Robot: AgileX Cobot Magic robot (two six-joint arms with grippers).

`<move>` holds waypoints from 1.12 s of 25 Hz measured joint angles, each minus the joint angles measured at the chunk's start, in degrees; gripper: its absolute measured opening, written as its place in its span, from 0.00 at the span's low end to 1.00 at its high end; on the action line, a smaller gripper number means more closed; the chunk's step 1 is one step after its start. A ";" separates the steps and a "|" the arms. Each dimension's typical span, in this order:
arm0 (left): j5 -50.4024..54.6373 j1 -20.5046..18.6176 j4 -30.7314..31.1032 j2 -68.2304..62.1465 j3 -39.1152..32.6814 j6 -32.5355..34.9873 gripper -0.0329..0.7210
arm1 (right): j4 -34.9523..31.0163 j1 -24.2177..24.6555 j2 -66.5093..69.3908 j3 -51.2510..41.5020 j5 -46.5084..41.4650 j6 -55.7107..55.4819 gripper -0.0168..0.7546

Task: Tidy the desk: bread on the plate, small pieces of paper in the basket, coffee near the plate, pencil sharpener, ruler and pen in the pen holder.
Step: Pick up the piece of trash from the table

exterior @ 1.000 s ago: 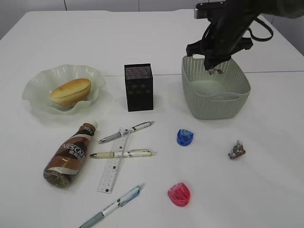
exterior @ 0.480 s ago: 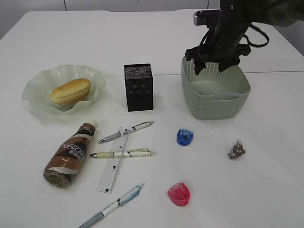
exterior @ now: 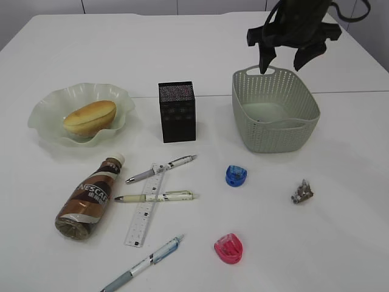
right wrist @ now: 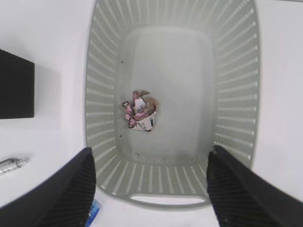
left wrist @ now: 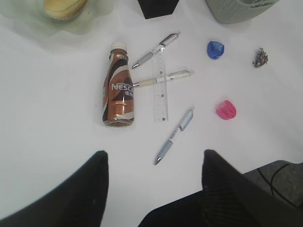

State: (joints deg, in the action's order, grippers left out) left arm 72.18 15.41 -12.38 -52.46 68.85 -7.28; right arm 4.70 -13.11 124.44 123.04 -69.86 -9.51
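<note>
The right gripper (exterior: pixel 284 62) has let go of a crumpled paper scrap (right wrist: pixel 139 113), which now lies on the floor of the basket (exterior: pixel 276 137) near the table's far right corner, and the arm has risen clear of the rim. That leaves one paper piece filed; a second scrap (exterior: pixel 301 192) remains on the table near the right edge (likely the next pick). The right gripper's fingers (right wrist: pixel 61 189) are spread wide and empty, pointing straight down over the basket. The left gripper (left wrist: pixel 154 187) hovers over the near edge, fingers apart, holding nothing.
</note>
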 joint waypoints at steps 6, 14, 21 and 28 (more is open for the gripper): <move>0.00 0.00 0.08 0.00 0.00 0.00 0.65 | -0.78 0.00 -8.37 -0.66 -1.33 1.39 0.72; 0.00 0.00 0.08 0.00 0.00 0.00 0.65 | -1.97 0.00 -22.33 -12.53 -1.54 1.47 0.72; 0.00 0.00 0.08 0.00 0.00 0.00 0.65 | -4.15 0.00 -33.72 -32.03 -1.56 1.52 0.63; 0.00 0.00 0.08 0.00 0.00 0.00 0.65 | -4.18 0.00 -37.50 -46.14 1.77 1.52 0.59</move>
State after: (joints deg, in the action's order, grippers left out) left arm 72.18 15.41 -12.30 -52.46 68.85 -7.28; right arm 0.52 -13.11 86.94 76.90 -68.09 -7.99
